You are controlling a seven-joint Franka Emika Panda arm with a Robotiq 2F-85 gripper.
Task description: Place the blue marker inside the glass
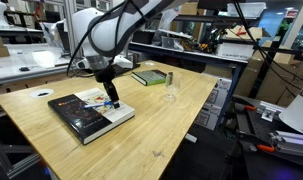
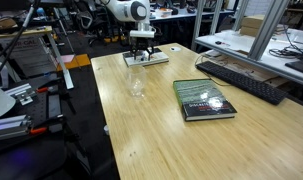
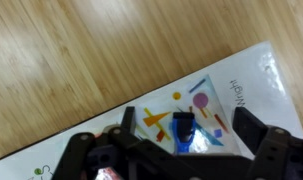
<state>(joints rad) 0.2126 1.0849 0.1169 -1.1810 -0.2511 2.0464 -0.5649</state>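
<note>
Blue marker [image 3: 183, 130] lies on white book [image 3: 241, 78]; pincer [image 3: 186, 120] spread apart astride it; cover lettering readable.

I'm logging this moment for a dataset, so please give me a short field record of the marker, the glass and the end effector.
blue marker: lying on the white book, on its colourful cover, not gripped
end effector: open, low over the white book, one finger on either side of the blue marker
glass: upright on the table, apart from the books, no marker inside
other book: green book farther along
</note>
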